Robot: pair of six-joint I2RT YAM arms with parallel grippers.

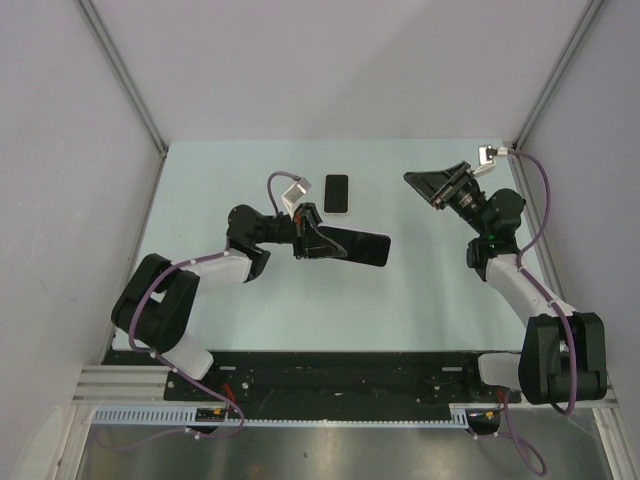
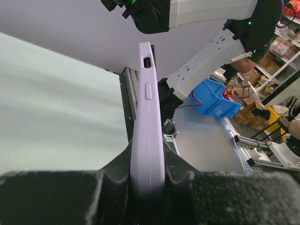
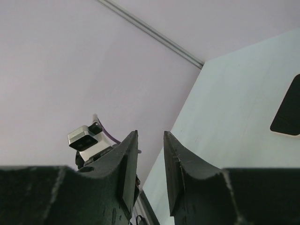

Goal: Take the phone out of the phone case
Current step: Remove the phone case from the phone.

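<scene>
The case (image 2: pixel 147 117) is pinched at one end by the left claw (image 1: pixel 318 241), whose fingers are pressed onto its two broad faces. It is held roughly flat and appears raised off the table (image 1: pixel 430 300). A side button and a cut-out are seen along its rim in the wrist view. Its long axis is carried straight out ahead of that claw, toward the right arm's side.

A dark flat slab, taken to be the phone (image 1: pixel 337 193), is seen lying on the table just beyond the left claw, apart from the case. Its long axis is set roughly across that of the case. Whether anything is seated in the held case cannot be told, as only a dark face is shown from above.

The right claw (image 3: pixel 150 159) is slightly spread, empty and raised. It is well apart from the case's free end, which lies off to its left. The left claw is much the nearer to both things. If the slab is the phone, the removal is judged done, but the right claw would next open and reach for the case's free end.
</scene>
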